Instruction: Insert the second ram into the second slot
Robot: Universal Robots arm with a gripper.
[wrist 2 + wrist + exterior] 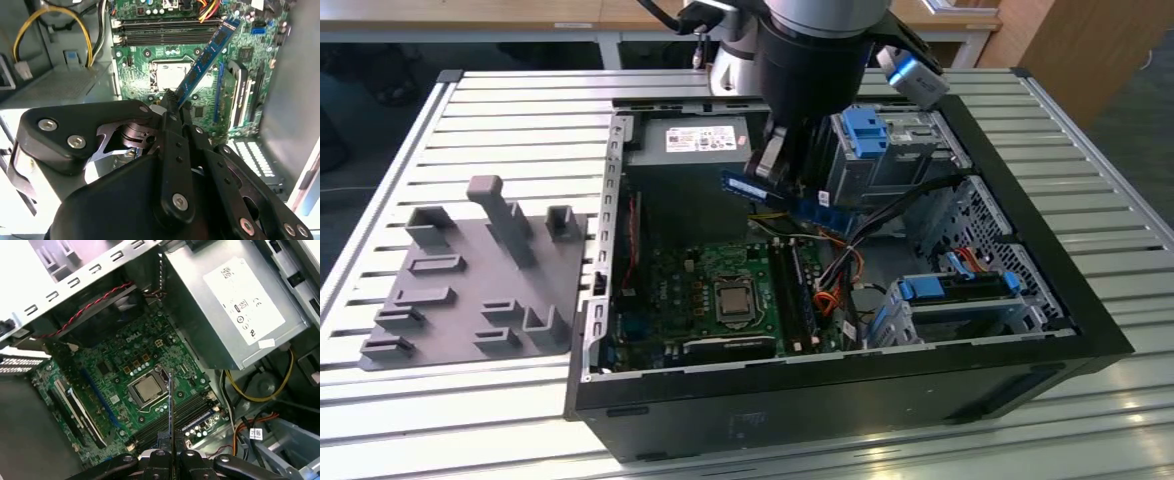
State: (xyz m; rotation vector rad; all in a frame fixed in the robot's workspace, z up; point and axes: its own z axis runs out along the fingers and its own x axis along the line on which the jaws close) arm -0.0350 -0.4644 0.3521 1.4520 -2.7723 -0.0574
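The gripper [171, 104] is clamped near the middle of the memory stick [206, 56], its two fingers pressed flat against the board's faces. One end slants out over the motherboard [145, 75]. In the exterior view the stick hangs in the air inside the open computer case [1067, 300], above the board and well apart from it. In the first wrist view it shows edge-on, as a thin dark line crossing the memory slots [187, 412] beside the processor [146, 389]. It touches none of them. Whether a stick already sits in one of the slots cannot be told.

The stick looks light, thin and stiff — a bare circuit board with small chips on its face. It would probably crack or shed a part if twisted or pushed in at an angle. The flat faces give the fingers a fair hold, though smooth board can slip. A grip along the top edge or near an end seems best — clear of the contact edge, which has to stay free and line up square with the slot.
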